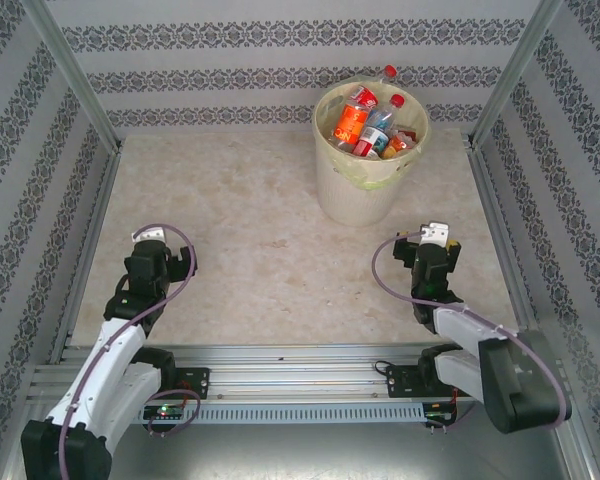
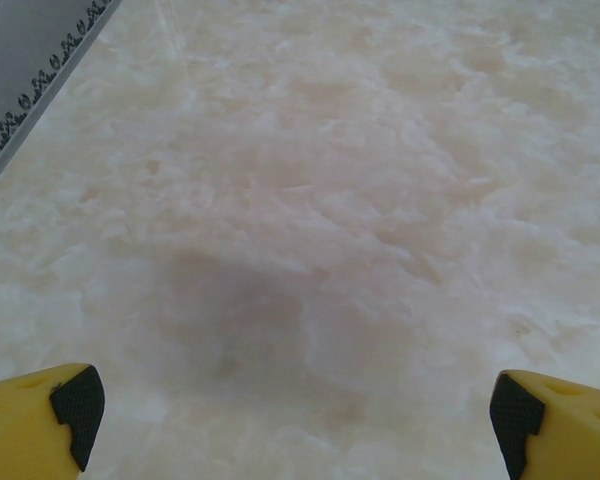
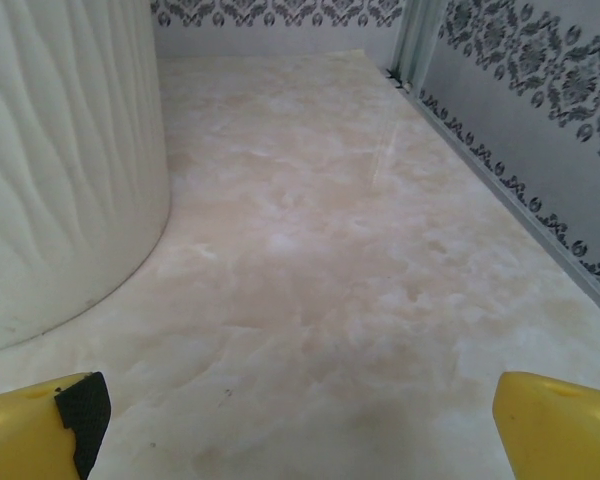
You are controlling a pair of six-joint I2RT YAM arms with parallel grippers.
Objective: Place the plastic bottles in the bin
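Seemingly done: bottles [image 1: 352, 122] lie heaped in the bin [image 1: 355, 190] at the tabletop's [image 1: 260, 250] far side. Jaws on the left arm [image 1: 115, 345] and right arm [image 1: 465, 325] gape, empty; the next move probably calls only for a stray check.

The left arm [image 1: 108, 350] and right arm [image 1: 465, 330] crouch folded near their bases. Left gripper [image 1: 149, 236] and right gripper [image 1: 437, 232] both gape wide (yellow fingers [image 2: 25, 420], black pads [image 2: 78, 408]), empty.

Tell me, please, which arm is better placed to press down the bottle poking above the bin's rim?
Probably the right: the right pincer, open, sits near the bin; the left pincer, also open, is farther away over the table.
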